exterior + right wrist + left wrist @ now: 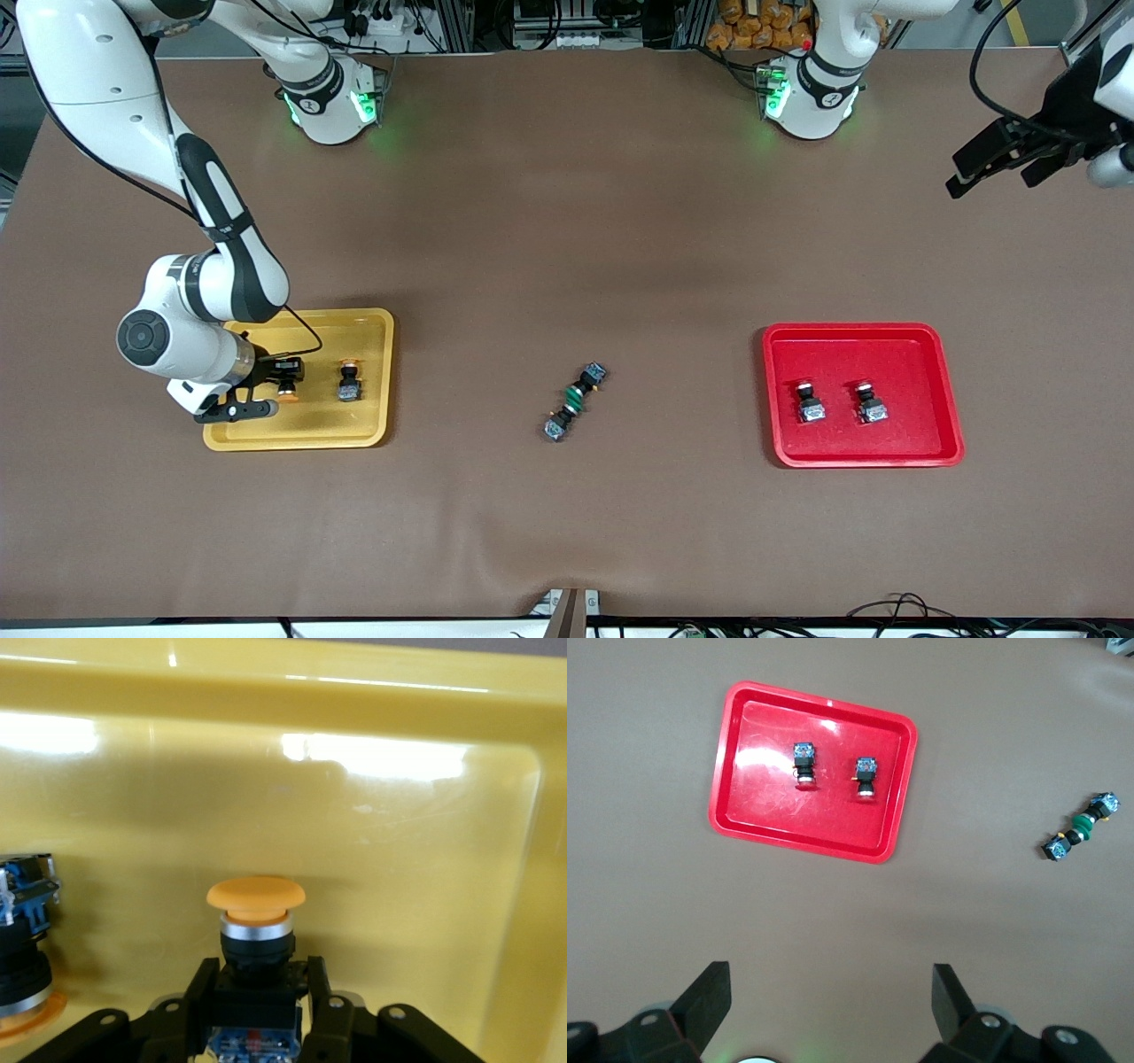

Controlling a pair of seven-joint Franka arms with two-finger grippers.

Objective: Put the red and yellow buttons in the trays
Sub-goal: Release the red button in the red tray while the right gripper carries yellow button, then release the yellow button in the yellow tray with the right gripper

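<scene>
The right end effector (282, 391) is low inside the yellow tray (376, 372), and its fingers plus the wrist body cover most of the yellow button (256, 930) it's letting go of. In the right wrist view you only get that button's orange cap, silver ring and a bit of black body, with the fingers (199, 997) opening around the body. The cap points toward the tray wall, so the long axis runs level with the tray floor.

A second yellow button (349, 381) sits just beside it in the same tray, cut off at the frame edge in the wrist shot.

The left end effector (992, 168) hangs high over the left arm's end of the counter (567, 221), fingers spread wide, just waiting, partly cut off by the frame edge.

The counter is plain brown, slightly rippled along the edge nearest the front camera. Cables and racks are along the base end.

The red tray (939, 354) holds two red buttons (809, 403) (870, 403) side by side, apart. Can't really make out cap colour there. Two green-capped switches (576, 401) lie end to end mid-counter, diagonal.
</scene>
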